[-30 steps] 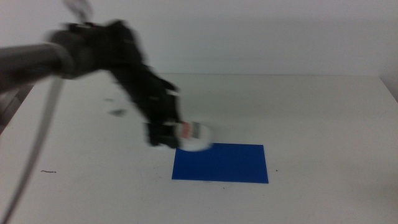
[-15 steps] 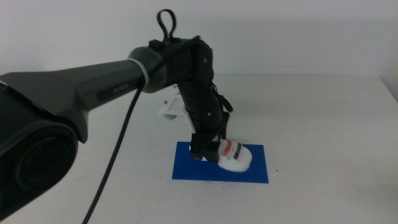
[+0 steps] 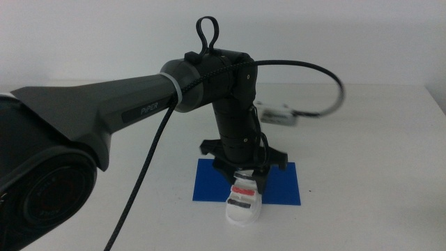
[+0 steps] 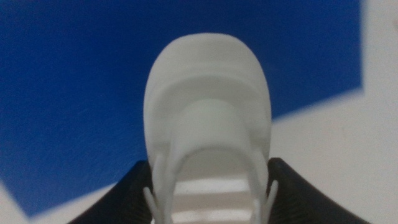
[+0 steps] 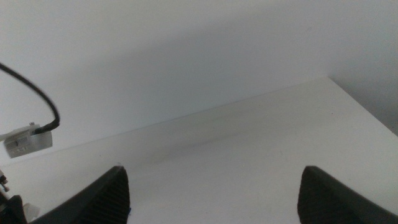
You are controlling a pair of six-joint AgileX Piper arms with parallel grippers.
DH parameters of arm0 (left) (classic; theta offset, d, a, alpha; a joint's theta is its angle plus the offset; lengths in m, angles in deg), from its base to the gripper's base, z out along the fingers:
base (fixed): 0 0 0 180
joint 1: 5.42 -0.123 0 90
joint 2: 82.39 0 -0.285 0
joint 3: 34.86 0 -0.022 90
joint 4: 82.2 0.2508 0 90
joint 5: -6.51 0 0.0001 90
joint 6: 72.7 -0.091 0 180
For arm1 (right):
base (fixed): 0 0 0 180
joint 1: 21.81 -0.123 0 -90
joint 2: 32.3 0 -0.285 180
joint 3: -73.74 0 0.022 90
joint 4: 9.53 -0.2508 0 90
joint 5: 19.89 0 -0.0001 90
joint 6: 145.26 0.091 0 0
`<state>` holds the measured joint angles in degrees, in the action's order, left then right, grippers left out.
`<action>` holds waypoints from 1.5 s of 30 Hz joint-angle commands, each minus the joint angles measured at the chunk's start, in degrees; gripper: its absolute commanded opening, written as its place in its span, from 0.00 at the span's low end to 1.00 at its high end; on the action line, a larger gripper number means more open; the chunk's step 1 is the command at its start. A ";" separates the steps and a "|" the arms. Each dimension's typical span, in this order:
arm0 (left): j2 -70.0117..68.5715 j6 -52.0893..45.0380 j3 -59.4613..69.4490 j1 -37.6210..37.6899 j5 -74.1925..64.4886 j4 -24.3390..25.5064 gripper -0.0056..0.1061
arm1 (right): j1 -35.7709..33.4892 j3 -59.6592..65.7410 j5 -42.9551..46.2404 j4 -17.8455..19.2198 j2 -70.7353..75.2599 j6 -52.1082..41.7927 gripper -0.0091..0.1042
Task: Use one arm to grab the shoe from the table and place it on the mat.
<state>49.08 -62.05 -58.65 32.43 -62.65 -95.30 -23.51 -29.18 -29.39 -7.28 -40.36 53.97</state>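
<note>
Jaws of the left gripper [image 3: 245, 183] clamp the shoe [image 3: 243, 203] at lower centre, its toe overhanging the mat's [image 3: 282, 183] front edge. The right gripper [image 5: 214, 193] waits, jaws wide apart.

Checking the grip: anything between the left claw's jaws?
Yes, the shoe, seen in the left wrist view, held over the mat.

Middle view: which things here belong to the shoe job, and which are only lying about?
Job: the shoe, held by the left gripper of the arm; the mat; the table.
Lying about: nothing; the small white box on a black cable is the arm's own camera.
</note>
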 commanded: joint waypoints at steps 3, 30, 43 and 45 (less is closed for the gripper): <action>-0.14 -20.22 -0.26 0.40 1.02 -2.87 0.03 | -0.10 0.14 0.47 0.55 0.27 -0.15 0.78; 0.52 -70.15 -0.26 1.09 7.87 9.39 0.03 | -0.10 0.14 0.47 0.55 0.27 -0.15 0.78; 3.33 -69.70 -0.26 1.57 12.40 12.09 0.03 | -0.10 0.14 0.47 0.55 0.27 -0.15 0.78; 3.46 -69.54 -0.26 1.57 12.59 12.09 0.03 | -0.10 0.14 0.47 0.55 0.27 0.19 0.78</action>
<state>51.88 -132.21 -58.65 33.94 -51.20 -82.75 -23.51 -29.18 -29.39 -7.28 -40.36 53.97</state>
